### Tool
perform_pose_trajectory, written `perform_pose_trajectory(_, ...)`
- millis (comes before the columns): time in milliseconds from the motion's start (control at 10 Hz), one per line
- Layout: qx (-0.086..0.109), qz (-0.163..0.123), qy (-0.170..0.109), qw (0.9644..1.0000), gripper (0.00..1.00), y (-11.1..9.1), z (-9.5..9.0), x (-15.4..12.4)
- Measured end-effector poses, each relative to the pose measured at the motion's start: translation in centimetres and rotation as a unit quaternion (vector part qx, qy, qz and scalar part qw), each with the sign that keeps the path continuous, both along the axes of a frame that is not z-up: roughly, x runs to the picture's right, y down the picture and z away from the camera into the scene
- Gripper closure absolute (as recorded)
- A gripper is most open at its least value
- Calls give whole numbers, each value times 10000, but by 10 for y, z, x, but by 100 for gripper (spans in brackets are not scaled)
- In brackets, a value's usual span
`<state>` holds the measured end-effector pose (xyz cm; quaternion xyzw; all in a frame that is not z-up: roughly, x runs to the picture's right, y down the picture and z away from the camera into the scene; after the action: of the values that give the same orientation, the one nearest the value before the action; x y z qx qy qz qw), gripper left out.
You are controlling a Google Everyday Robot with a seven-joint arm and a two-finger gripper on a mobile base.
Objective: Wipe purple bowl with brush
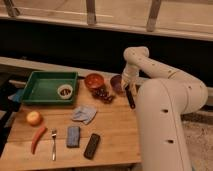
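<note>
Gripper point(128, 89): down at the back right of the wooden table point(112, 132), at the end of the white arm point(165, 80) bending in from the right. Closed narrow on the upper end of the brush point(131, 99), with nothing else in its grasp. Brush: slim, dark, near upright with a slight lean, lower end down by the table's right edge, to the right of the bowl rim (contact with the tabletop not to be made out).

Purple bowl point(116, 84): upright at the back of the table, just left of the gripper and partly hidden behind it. Contact between brush and bowl: cannot tell. Just left of it, the orange-brown bowl point(94, 80), glossy, also upright; touching or slightly apart, not clear. In front of both bowls, a small heap of dark red pieces point(103, 94).

Farther left, at the back left corner: green tray point(49, 74), with a small white-rimmed cup point(64, 91) in its right front part. In front of the tray, a round yellowish fruit point(34, 118), and nearer the front edge a long red-orange vegetable point(37, 139). Beside that, to the right, in a row: silver fork point(53, 145), blue-grey sponge point(73, 136), flat black block point(91, 146). Between this row and the bowls, a crumpled pale cloth point(84, 114). All of these well apart from the gripper.
</note>
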<state>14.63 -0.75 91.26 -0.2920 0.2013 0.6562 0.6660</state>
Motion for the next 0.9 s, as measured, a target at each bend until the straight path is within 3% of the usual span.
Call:
perform_pose_trajectory(300, 26, -123, -393, 9991, 87, 1, -6, -48)
perform_pose_trajectory(400, -16, -134, -414, 9991, 87, 6, -10, -53)
perform_pose_trajectory(600, -76, -115, -361, 9993, 87, 12, -20, -51)
perform_pose_trajectory(900, -134, 58, -104, 9998, 87, 20, -36, -8)
